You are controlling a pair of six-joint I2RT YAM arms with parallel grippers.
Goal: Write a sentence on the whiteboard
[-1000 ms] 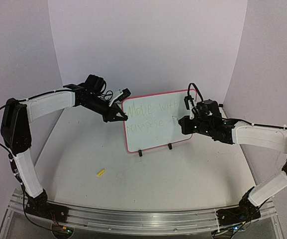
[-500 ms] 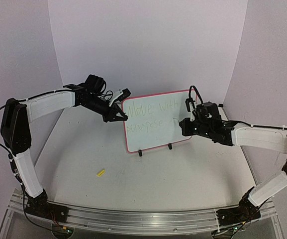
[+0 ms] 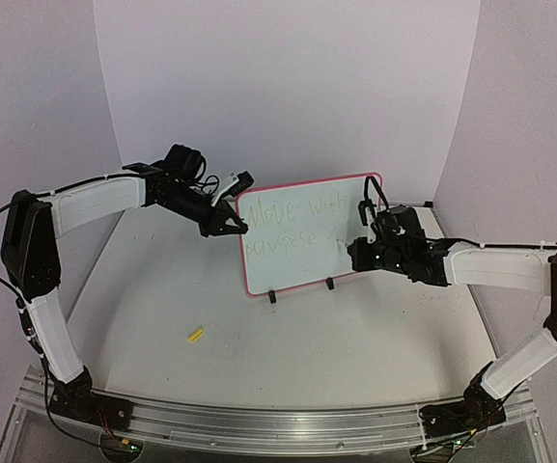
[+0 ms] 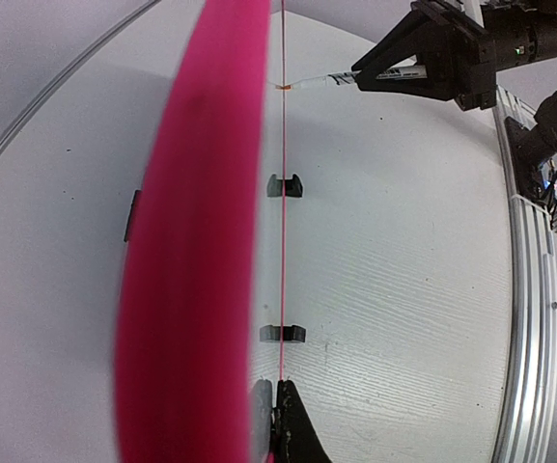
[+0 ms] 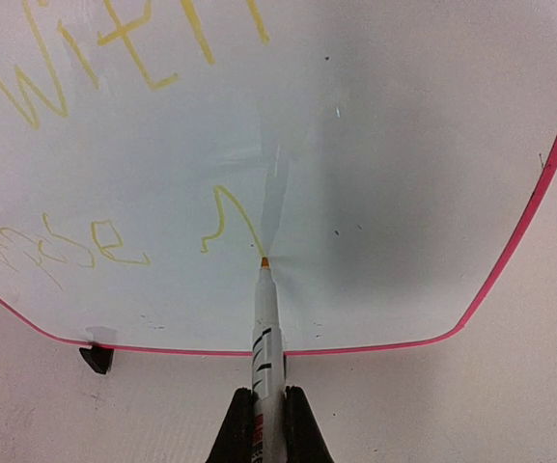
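The right claw (image 5: pixel 261 397) has dropped lower on the whiteboard (image 3: pixel 297 272).
It grips a marker (image 5: pixel 265 333), tip touching beside the writing (image 3: pixel 292 207); left claw (image 3: pixel 235 229) pinches the board's left edge.

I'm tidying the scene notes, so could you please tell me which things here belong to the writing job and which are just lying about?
In use: whiteboard; yellow sentence; marker, held by right gripper; left gripper on the board's edge.
Lying about: small yellow piece on the table.
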